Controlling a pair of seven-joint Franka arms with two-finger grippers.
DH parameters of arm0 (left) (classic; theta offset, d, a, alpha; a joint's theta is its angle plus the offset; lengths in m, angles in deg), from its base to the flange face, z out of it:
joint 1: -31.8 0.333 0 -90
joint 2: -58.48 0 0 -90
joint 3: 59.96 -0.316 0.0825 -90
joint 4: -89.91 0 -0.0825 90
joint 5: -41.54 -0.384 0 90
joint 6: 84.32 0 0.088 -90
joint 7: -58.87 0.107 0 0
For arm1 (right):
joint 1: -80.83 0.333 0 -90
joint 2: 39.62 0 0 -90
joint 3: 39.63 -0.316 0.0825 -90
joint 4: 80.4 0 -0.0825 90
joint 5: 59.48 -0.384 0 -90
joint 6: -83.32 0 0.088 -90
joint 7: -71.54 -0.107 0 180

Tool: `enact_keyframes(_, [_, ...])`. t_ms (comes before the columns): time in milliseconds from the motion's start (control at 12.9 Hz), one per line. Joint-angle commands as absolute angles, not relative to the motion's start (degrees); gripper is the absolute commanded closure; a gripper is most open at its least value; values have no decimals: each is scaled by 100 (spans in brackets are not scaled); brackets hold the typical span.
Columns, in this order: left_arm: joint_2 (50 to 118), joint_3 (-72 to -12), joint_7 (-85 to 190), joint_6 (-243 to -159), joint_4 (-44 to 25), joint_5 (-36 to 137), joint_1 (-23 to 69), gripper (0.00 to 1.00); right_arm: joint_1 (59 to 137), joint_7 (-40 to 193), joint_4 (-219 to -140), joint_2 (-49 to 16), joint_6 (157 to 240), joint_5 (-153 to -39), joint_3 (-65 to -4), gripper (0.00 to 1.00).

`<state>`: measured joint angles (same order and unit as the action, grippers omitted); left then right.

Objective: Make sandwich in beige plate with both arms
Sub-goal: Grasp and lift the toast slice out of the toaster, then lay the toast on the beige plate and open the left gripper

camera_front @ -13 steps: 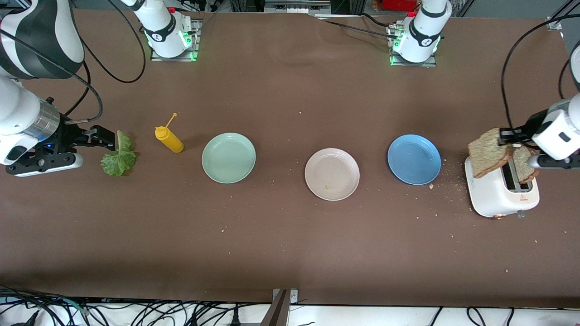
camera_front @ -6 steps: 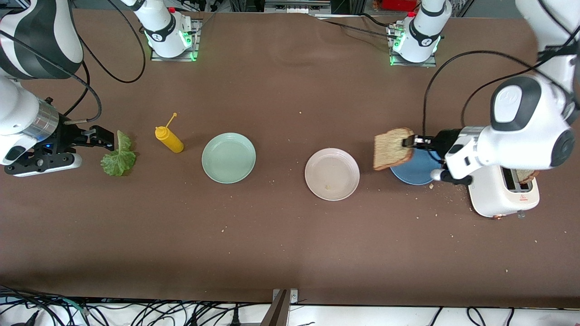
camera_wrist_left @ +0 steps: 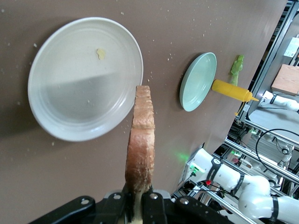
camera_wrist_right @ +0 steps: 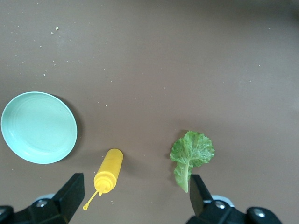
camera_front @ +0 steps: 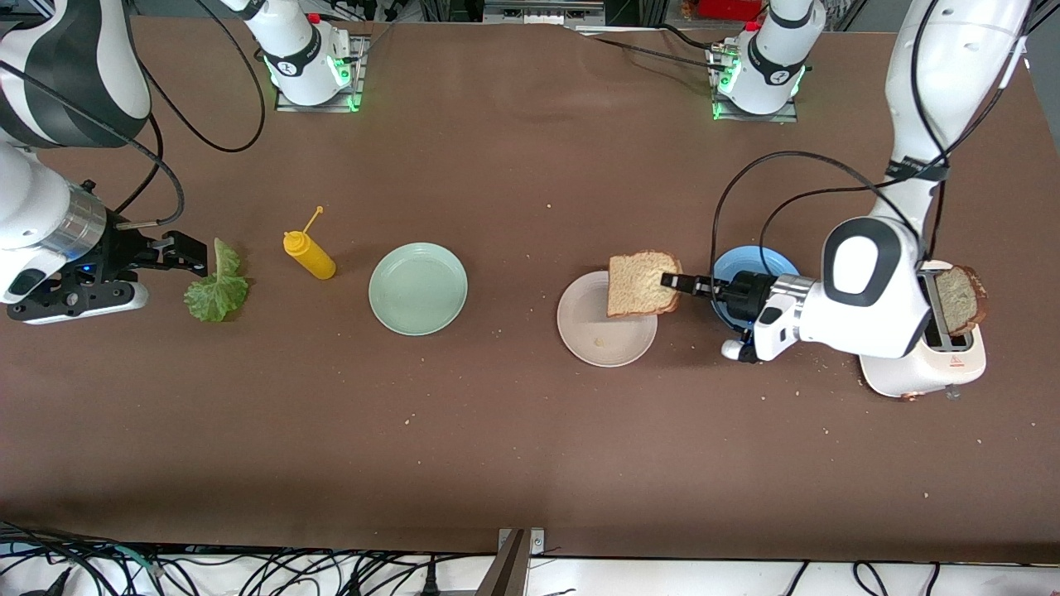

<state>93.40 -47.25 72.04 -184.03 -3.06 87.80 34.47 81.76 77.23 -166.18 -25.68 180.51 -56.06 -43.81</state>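
The brown table (camera_front: 513, 430) carries everything, with the left arm (camera_front: 869, 298) stretched low across the end where the white toaster (camera_front: 919, 356) stands and the right arm (camera_front: 50, 223) waiting at its own end. The toaster holds one bread slice (camera_front: 961, 298) upright in a slot. Three plates sit in a row: the blue plate (camera_front: 745, 261) partly covered by the left arm's wrist, the beige plate (camera_front: 600, 335) in the middle with a crumb on it, and the mint-green plate (camera_front: 417, 288) toward the right arm's end. The left gripper (camera_front: 681, 283) is clamped on the edge of a second bread slice (camera_front: 639, 284), held up roughly flat over the beige plate's rim, not touching it. The right gripper (camera_front: 186, 252) hangs with its fingers spread apart over the lettuce leaf (camera_front: 217, 290), which lies flat on the table. A yellow squeeze bottle (camera_front: 310, 255) lies between the leaf and the mint-green plate.
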Motion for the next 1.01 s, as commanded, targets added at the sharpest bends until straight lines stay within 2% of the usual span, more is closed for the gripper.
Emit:
enact_keyframes(0, [9750, -4774, 8038, -18740, -167, 9050, 3435, 100, 8145, 7786, -16609, -2582, 17991, -5650, -4376, 0])
enact_keyframes(310, [10075, -4774, 8522, -19022, -255, 9305, 3312, 100, 8145, 7795, -16609, -2582, 17991, -5650, -4376, 0])
enact_keyframes(620, [10234, -4783, 8576, -19785, -281, 9314, 2857, 100, 8145, 7769, -16609, -2582, 17991, -5658, -4376, 0])
enact_keyframes(697, [10251, -4783, 8576, -19944, -290, 9305, 2751, 95, 8145, 7734, -16618, -2582, 17991, -5658, -4376, 0])
enact_keyframes(775, [10286, -4783, 8576, -20015, -308, 9305, 2741, 61, 8136, 7760, -16618, -2565, 17991, -5658, -4376, 0])
enact_keyframes(852, [10287, -4783, 8576, -20051, -334, 9305, 2741, 2, 8101, 7769, -16618, -2547, 18017, -5658, -4376, 0])
enact_keyframes(930, [10278, -4783, 8576, -20051, -334, 9313, 2741, 0, 8101, 7795, -16610, -2547, 18017, -5658, -4376, 0])
